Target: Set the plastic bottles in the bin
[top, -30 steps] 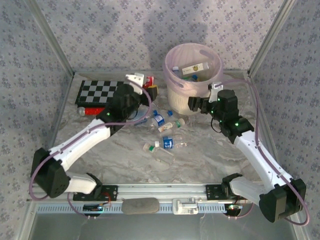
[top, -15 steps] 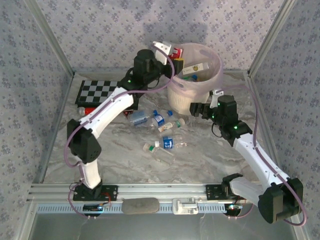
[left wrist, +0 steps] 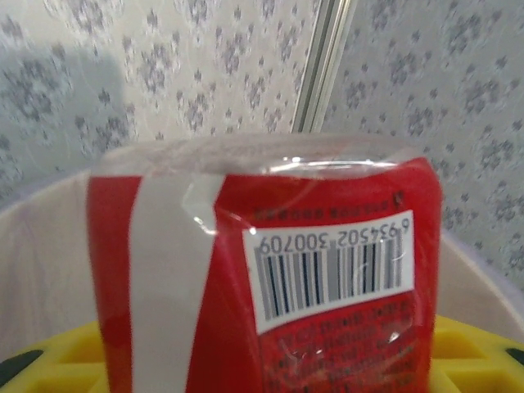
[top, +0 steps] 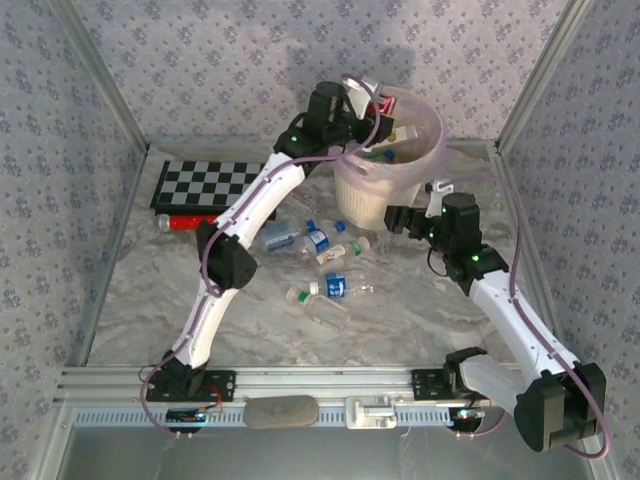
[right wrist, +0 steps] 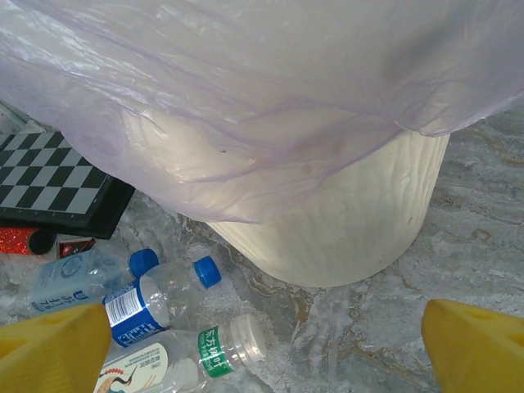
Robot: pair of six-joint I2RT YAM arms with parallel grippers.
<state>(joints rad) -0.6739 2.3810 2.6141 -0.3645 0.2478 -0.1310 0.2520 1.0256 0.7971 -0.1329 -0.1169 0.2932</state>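
I count one cream-white round plastic bin (top: 375, 195), one black-and-white chessboard (top: 205, 185), about five clear plastic bottles (top: 340, 287) beside the bin, and one red-labelled bottle (left wrist: 270, 270) above it.

This looks like a lab's robot test cell. Floral-patterned panels (top: 200, 60) in an aluminium frame (top: 100, 75) enclose a marbled tabletop (top: 140, 290).

The red-labelled bottle (left wrist: 172, 278) carries a white barcode panel (left wrist: 327, 266). Its digits stand upside down in the left wrist view and read 6 934502 300709. Dark fine print runs above and below the panel, too blurred to read.

In the right wrist view, a blue-capped bottle (right wrist: 164, 299) has a blue label with a small barcode whose digits are too small to make out. The bottle beside it (right wrist: 209, 348) wears a green band with white Chinese characters, not clearly legible. The leftmost clear bottle (right wrist: 78, 278) shows pale blue lettering, one mark resembling a "U".
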